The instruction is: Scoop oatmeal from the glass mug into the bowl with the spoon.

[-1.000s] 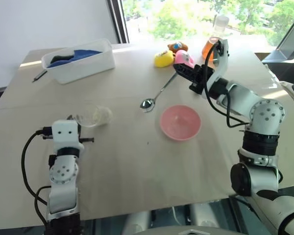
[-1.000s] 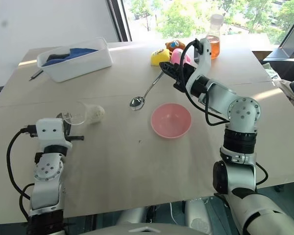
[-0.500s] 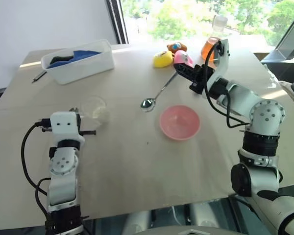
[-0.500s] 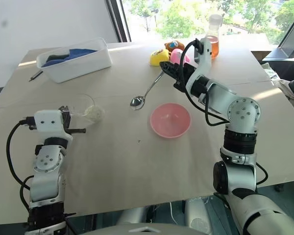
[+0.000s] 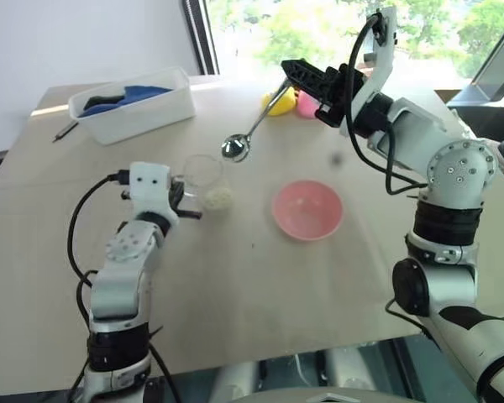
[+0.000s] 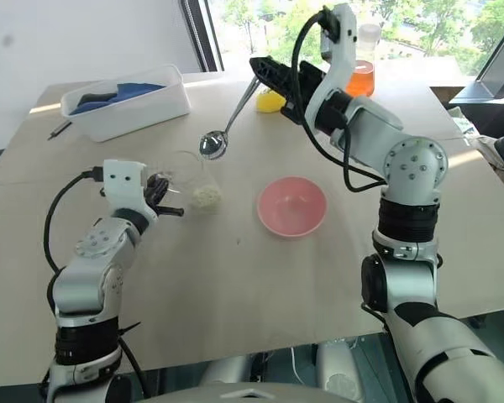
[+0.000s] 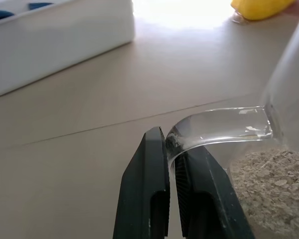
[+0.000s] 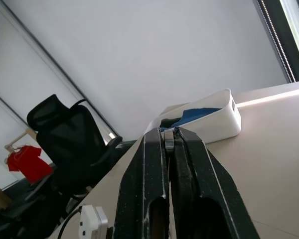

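Oatmeal (image 7: 269,191): pale flakes in the glass mug (image 5: 203,178), upright left of the pink bowl (image 5: 307,209). Left wrist view: left gripper (image 7: 172,152) pinches the mug handle. Head views: right gripper (image 5: 296,70) clamps the spoon (image 5: 254,129), raised above the table (image 5: 260,277). Right wrist view: white tub (image 8: 209,122).

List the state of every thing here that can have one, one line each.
glass mug: upright, held by its handle
oatmeal: inside the mug
spoon: lifted above the table, empty
bowl: upright, empty
left gripper: shut on the mug's handle
right gripper: shut on the spoon's handle
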Robot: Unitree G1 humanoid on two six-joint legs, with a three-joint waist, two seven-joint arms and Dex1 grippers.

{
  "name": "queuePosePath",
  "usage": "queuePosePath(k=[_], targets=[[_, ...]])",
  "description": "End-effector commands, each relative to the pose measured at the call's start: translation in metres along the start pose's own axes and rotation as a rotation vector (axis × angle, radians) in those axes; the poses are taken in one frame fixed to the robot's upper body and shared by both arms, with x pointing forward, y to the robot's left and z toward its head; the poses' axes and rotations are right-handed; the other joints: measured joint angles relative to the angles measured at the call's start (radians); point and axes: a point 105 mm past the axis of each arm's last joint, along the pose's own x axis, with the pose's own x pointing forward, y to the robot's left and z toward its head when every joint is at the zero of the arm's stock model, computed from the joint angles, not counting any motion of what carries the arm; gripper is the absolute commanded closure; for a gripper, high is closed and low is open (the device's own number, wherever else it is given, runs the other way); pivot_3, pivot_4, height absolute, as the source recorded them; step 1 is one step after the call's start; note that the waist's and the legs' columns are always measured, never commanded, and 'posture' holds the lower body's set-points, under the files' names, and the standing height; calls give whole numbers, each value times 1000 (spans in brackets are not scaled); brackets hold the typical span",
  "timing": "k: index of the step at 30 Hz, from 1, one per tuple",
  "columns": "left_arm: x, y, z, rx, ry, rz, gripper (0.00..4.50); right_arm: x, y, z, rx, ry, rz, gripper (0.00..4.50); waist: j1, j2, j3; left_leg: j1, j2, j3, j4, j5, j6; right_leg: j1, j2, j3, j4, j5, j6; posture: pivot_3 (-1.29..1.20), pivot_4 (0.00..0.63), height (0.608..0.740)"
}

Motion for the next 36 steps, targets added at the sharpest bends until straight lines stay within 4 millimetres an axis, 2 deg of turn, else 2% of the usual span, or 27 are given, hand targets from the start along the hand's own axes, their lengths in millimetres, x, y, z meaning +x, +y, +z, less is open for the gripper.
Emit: queuePosePath(k=[1,9,12,17,22,25,29,33,36], targets=[[2,-9,21,34,-37,-74,4475,7,20,6,-79,-18,80,4500,0,0,0,0,0,0,0,0,0,0,0,0,0,0,0,0,150,740],[12,-24,27,77,-20,-212,4475,12,11,-29,-291,129,54,4500,1,0,0,0,0,0,0,0,0,0,0,0,-1,0,0,0,150,740],[16,-28,29,92,-26,-264,4475,15,15,-40,-377,175,84,4500,1,0,0,0,0,0,0,0,0,0,0,0,-1,0,0,0,150,740],[27,-37,31,216,-75,-376,4475,22,14,-63,-527,246,116,4500,2,0,0,0,0,0,0,0,0,0,0,0,-1,0,0,0,150,740],[39,-37,31,246,-116,-418,4475,22,10,-80,-594,297,131,4500,2,0,0,0,-1,-1,0,0,0,0,0,0,-1,0,0,0,150,740],[43,-37,31,253,-150,-425,4475,22,12,-87,-571,319,136,4500,2,0,0,0,-1,-1,1,0,0,0,-1,-1,-1,0,0,0,150,740],[46,-43,26,275,-175,-442,4475,20,10,-86,-437,304,88,4500,2,0,0,0,-1,-2,1,0,-1,0,-1,-1,0,0,0,0,150,740],[47,-48,19,282,-178,-453,4475,20,-4,-66,-316,252,-20,4500,4,0,0,0,-1,-2,2,0,-1,0,-1,-1,0,0,0,0,150,740],[47,-48,16,277,-175,-452,4475,19,-7,-50,-266,211,-52,4500,4,0,0,0,-1,-2,2,0,-1,0,-1,-1,1,0,0,0,150,740]])
